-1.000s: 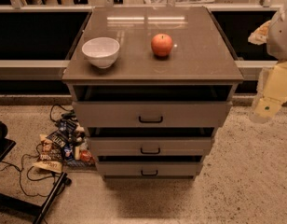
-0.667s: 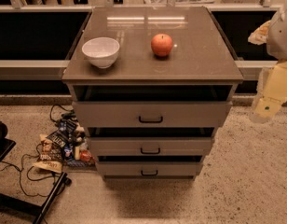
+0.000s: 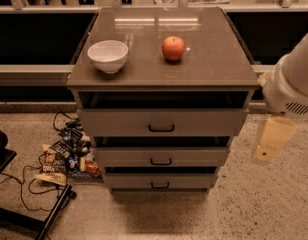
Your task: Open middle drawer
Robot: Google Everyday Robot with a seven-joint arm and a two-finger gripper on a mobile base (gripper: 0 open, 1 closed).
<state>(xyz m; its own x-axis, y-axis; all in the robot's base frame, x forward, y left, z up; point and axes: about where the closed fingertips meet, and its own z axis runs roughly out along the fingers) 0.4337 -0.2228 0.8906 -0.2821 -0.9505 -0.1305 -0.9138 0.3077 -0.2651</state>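
Observation:
The middle drawer is the second of three grey-beige fronts on the cabinet, with a small black handle at its centre. None of its inside shows. The taller top drawer front is above it and the smaller lowest front below. My gripper, a beige part hanging from the white arm, is to the right of the cabinet at about the height of the top two drawers. It is clear of the cabinet and holds nothing that I can see.
A white bowl and a red apple stand on the cabinet top. Snack packets and cables lie on the floor to the left, near a black stand. A long counter edge runs behind.
My arm and gripper have moved down and a little left, closer to the cabinet's right side. The drawers, bowl and apple have not moved.

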